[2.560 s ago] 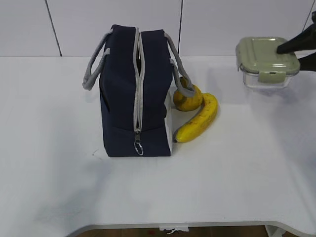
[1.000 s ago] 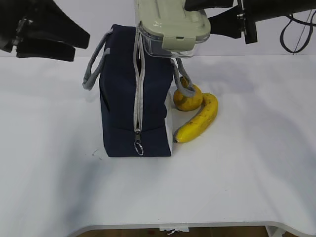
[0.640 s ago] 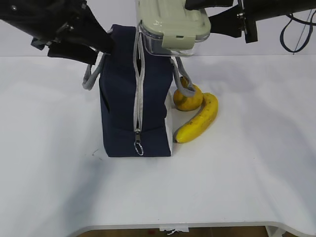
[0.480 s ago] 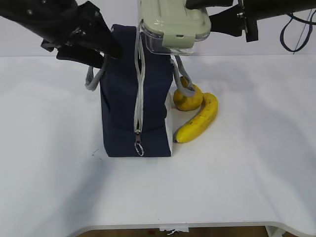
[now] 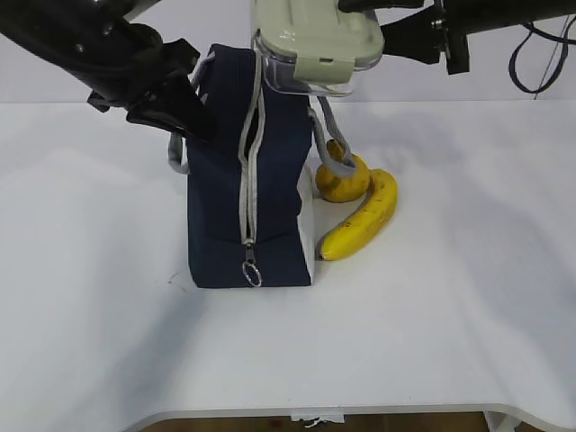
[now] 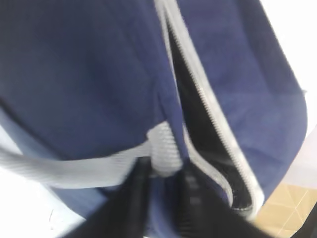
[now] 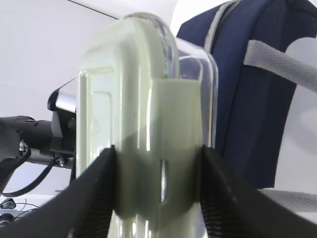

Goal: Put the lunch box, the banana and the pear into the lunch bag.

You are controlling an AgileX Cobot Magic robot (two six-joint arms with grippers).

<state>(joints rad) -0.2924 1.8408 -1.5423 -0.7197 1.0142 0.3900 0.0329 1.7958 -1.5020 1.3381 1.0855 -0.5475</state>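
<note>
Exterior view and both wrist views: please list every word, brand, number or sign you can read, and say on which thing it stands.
No readable text appears in any view.
Navy-blue fabric lunch bag: plain cloth, no label visible; the left wrist view is blurred.
Sage-green ribbed lid of the clear lunch box: only moulded ribs, no letters.
Curved yellow banana and round golden pear: no stickers visible.
</note>
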